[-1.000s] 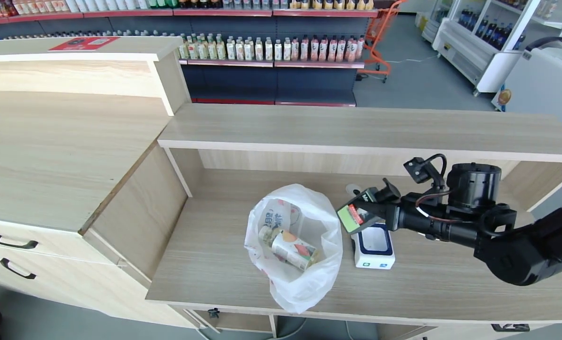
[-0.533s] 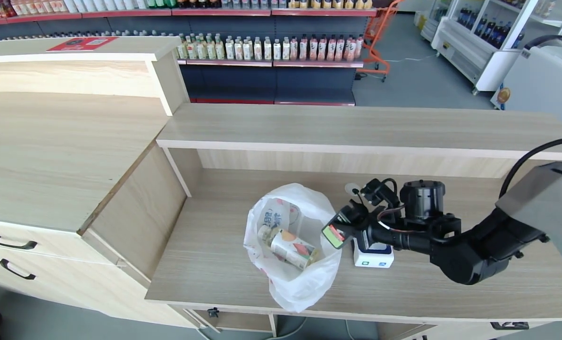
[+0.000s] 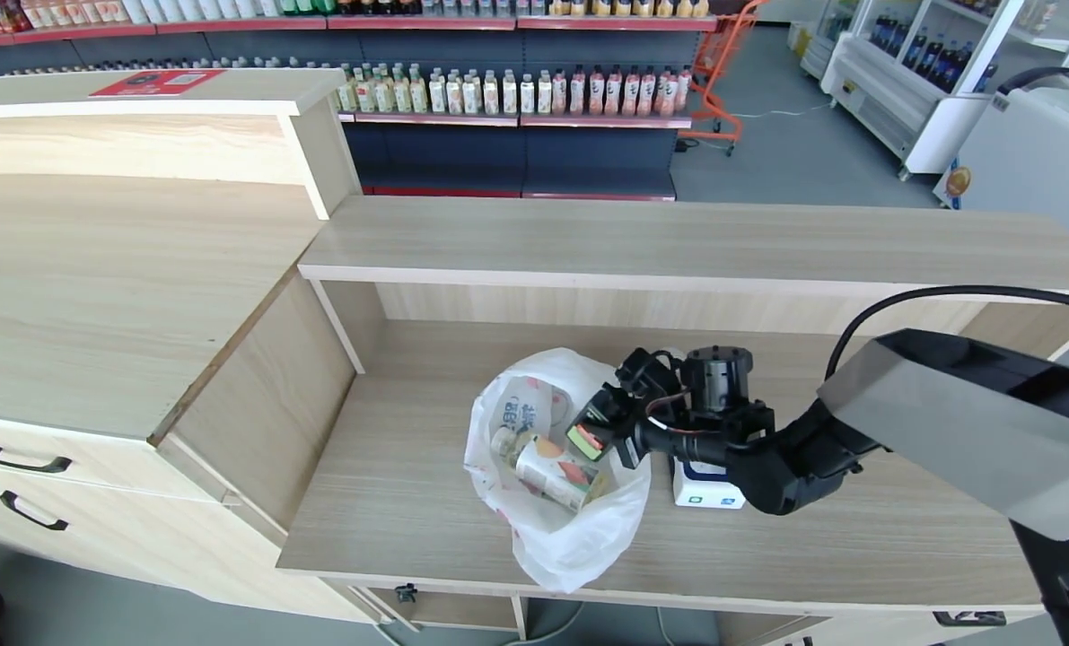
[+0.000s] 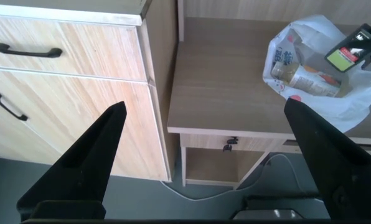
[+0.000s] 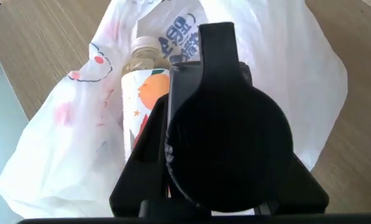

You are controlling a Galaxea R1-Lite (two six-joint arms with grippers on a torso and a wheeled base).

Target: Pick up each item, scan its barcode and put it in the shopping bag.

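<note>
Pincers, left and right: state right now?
Left pincer: open, empty.
Right pincer: closed on a small green-labelled bottle, above the shopping bag.

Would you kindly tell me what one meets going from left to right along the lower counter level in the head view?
Black drawer handles → shopping bag → white scanner. The right gripper with its green-labelled bottle overlaps the bag, so it is left out.

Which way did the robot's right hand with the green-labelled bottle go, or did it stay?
Yes. The right hand, holding the small green-labelled bottle, went from above the white-and-blue scanner leftwards to over the white plastic shopping bag.
</note>
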